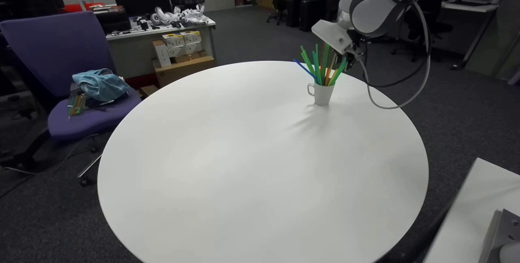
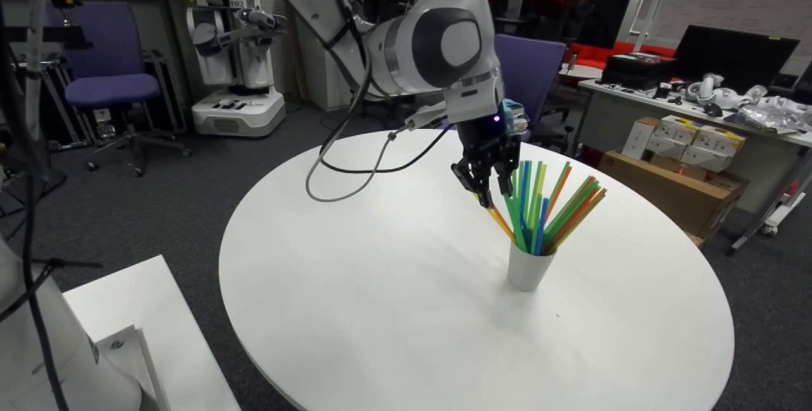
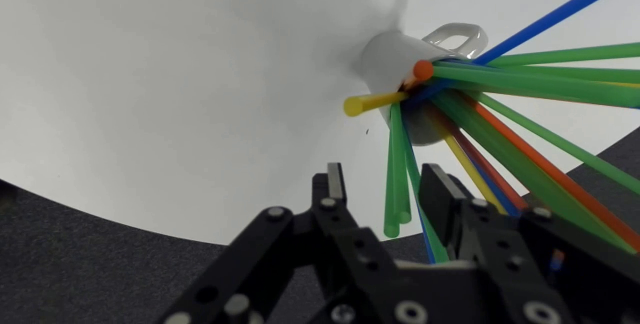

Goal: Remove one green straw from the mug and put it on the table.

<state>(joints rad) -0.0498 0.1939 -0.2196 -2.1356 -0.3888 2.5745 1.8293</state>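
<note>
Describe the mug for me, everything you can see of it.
The mug is white and smooth, ceramic by its look, with sides tapering downward and one looped handle. It stands upright on the round white table, holding green, blue, yellow and orange straws that fan out of its top. The open gripper does not touch it.

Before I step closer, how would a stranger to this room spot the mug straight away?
Find the big round white table. Toward its far right in an exterior view, a small mug stands with straws fanning from its top. Those are thin and brightly coloured; what sets the mug apart is its plain white body and curved handle.
</note>
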